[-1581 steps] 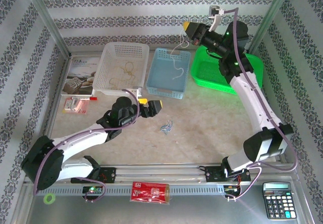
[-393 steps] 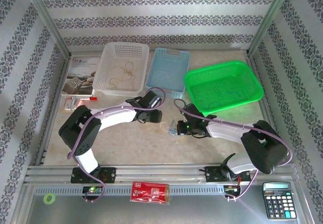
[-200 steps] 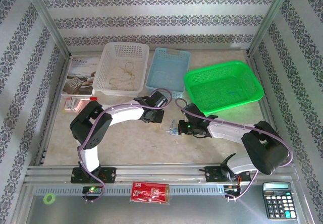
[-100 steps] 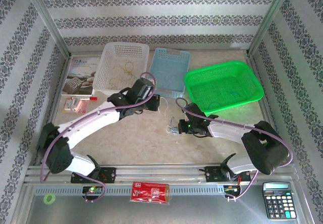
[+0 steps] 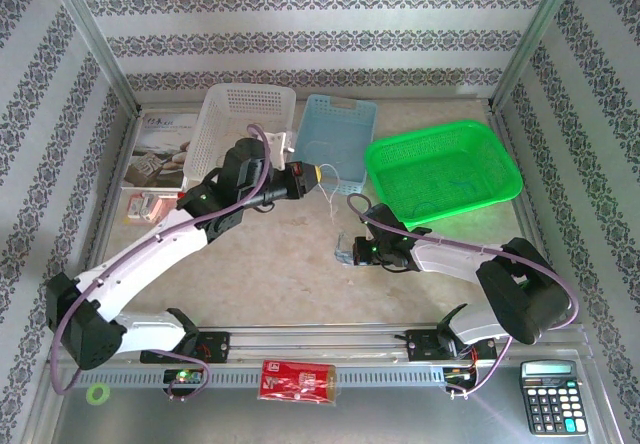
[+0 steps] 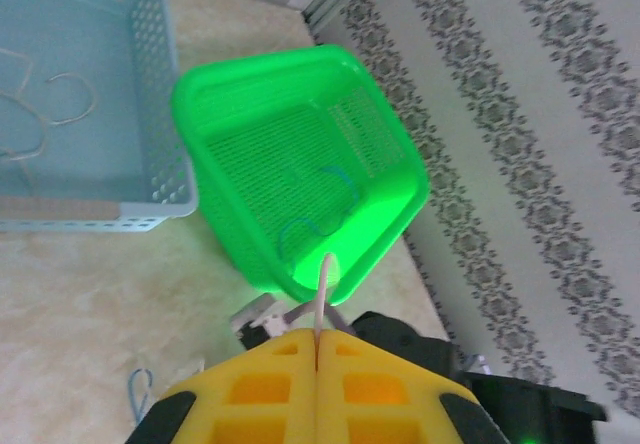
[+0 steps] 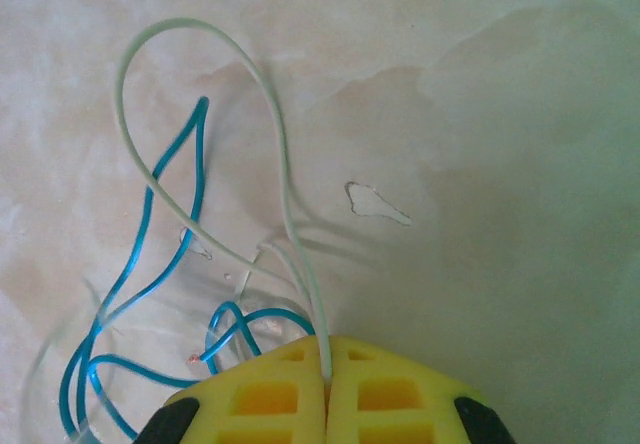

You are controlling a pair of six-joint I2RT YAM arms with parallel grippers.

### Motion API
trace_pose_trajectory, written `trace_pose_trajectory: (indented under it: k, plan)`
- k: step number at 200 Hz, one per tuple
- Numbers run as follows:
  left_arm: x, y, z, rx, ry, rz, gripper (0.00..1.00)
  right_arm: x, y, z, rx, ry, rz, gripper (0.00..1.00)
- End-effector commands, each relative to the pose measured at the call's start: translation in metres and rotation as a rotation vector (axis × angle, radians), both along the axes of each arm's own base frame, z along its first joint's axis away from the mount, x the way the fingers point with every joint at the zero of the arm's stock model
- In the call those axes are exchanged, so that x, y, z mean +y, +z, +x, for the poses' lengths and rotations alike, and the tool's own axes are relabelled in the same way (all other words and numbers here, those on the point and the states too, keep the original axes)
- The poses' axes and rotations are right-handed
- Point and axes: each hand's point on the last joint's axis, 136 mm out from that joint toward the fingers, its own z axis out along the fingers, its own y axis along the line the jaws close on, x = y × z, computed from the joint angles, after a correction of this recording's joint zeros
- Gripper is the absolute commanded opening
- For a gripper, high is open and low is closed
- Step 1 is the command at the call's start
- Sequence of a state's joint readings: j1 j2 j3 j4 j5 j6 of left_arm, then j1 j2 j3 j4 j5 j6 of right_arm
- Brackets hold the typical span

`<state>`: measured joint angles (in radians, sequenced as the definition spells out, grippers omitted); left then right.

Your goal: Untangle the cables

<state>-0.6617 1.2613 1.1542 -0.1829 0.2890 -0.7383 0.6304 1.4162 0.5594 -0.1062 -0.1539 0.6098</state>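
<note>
Though printed all over, too small to read: cover of booklet by left edge of table, red-white pkt just nearer, red pkt on front rail, keys of calculator at near-right corner.

Cables: thin, string-like, 3 colours. Yellow ones coiled in white basket at far edge; white one curled in blue basket beside it; blue-green one looped in green basket toward far-right corner. Rest in a small tangle mid-table: white cable arcing over blue-green cable, both flat on the surface.

L gripper up above table, just in front of blue basket, fingers clenched on a white strand dangling below it in top view. R gripper low at the tangle, pinched tight on white cable.

Surface: pale beige, marbled, w/ small pale fleck near the tangle. Around: walls w/ grey patterned stripes, alu posts at far corners.
</note>
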Motion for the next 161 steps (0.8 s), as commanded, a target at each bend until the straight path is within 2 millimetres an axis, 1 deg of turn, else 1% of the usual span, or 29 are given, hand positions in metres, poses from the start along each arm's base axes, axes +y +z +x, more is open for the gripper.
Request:
trace_pose_trajectory:
  k: [1,7,25,71,89,114,126,148,161]
  plan:
    - [0.002,0.043,0.001,-0.066,0.003,-0.151,0.0,-0.001,-0.001,0.0,-0.001,0.008,-0.005,0.0]
    - [0.003,0.049,0.001,-0.074,0.007,-0.175,0.0,-0.001,-0.002,-0.001,0.003,0.008,-0.008,0.01]
    - [0.006,0.067,0.002,-0.102,0.017,-0.226,0.0,0.0,-0.005,-0.001,0.012,0.01,-0.009,0.09]
    - [0.011,0.113,0.008,-0.179,0.014,-0.285,0.0,0.001,-0.006,0.001,0.016,0.007,-0.008,0.1]
    - [0.012,0.133,0.01,-0.209,0.008,-0.306,0.0,0.001,-0.007,0.001,0.016,0.005,-0.009,0.14]
    - [0.013,0.163,0.01,-0.254,-0.01,-0.333,0.0,0.001,-0.007,0.001,0.016,0.006,-0.012,0.16]
    - [0.012,0.174,0.01,-0.276,-0.021,-0.331,0.0,0.001,-0.008,0.0,0.017,0.005,-0.012,0.16]
    - [0.011,0.187,0.014,-0.306,-0.025,-0.319,0.0,0.001,-0.006,0.0,0.013,0.004,-0.004,0.18]
    - [0.012,0.188,0.02,-0.312,-0.02,-0.311,0.0,0.003,-0.002,0.001,0.01,0.003,0.009,0.2]
